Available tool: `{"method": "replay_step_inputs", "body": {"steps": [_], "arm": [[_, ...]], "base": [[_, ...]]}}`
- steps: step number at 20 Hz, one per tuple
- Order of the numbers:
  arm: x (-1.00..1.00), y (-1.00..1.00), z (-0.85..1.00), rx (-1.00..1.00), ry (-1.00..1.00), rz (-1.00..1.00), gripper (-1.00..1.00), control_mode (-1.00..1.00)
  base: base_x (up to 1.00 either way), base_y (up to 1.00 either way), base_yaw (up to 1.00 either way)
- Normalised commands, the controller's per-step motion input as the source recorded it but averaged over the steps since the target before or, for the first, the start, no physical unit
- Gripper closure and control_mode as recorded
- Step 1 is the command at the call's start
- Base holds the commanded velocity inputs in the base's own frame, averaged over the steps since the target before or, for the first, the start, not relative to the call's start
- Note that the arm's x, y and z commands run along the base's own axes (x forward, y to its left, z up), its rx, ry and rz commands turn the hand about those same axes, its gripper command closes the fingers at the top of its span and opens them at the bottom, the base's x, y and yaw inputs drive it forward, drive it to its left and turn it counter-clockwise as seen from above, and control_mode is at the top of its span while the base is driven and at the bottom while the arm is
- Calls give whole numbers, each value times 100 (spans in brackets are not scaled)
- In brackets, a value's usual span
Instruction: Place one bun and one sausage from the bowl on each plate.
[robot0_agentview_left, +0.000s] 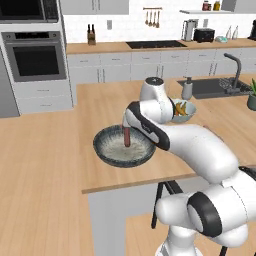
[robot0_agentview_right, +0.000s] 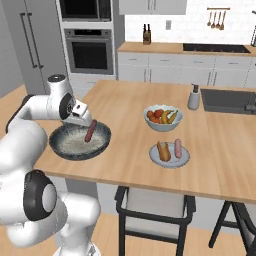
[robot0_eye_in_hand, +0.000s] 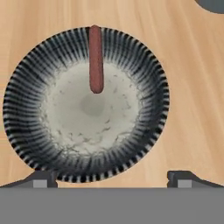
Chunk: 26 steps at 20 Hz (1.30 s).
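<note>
A white robot arm hangs its gripper (robot0_eye_in_hand: 112, 177) above the dark bowl (robot0_agentview_left: 102, 150) at the near left of a wooden kitchen island; in the hand view its 2 finger tips (robot0_eye_in_hand: 43, 178) stand wide apart, with nothing between them. 1 dark reddish-brown sausage (robot0_eye_in_hand: 96, 59) lies in the bowl, propped against the ribbed inner wall with its lower end on the speckled grey floor and its upper end at the rim. No bun can be seen in the bowl.

Right of the bowl, past bare counter, a pale grey-blue plate (robot0_agentview_right: 169, 159) near the front edge carries 1 bun (robot0_agentview_right: 163, 150) and 1 paler pink sausage (robot0_agentview_right: 177, 147), lying side by side. Just beyond it stands a white fruit bowl (robot0_agentview_right: 163, 125), and farther right a soap dispenser (robot0_agentview_right: 193, 97) beside the sink (robot0_agentview_right: 230, 101).

The sausage looks light, smooth and round, so it is likely to roll or slip out of a loose pinch; it also seems slightly soft, so a hard squeeze could dent it. The safest hold appears to be across its middle, fingers set square to its length, clear of the bowl wall under its upper end. Tilted as it is, a grip near either tip would probably let it swing.
</note>
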Motion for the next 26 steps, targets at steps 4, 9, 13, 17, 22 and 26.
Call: {"method": "replay_step_inputs", "body": {"steps": [4, 9, 13, 17, 22, 26], "arm": [[85, 22, -23, 6, 0, 0, -100, -100], [66, 28, -39, 0, 0, 0, -100, -100], [37, 14, -54, 0, 0, 3, -100, -100], [18, 9, -57, 0, 0, 4, -100, -100], [17, -6, -28, 0, 0, 1, -100, -100], [53, -16, -21, 0, 0, 0, -100, -100]], "base": [[0, 0, 0], [0, 0, 0], [0, 0, 0], [0, 0, 0], [0, 0, 0], [0, 0, 0]]}}
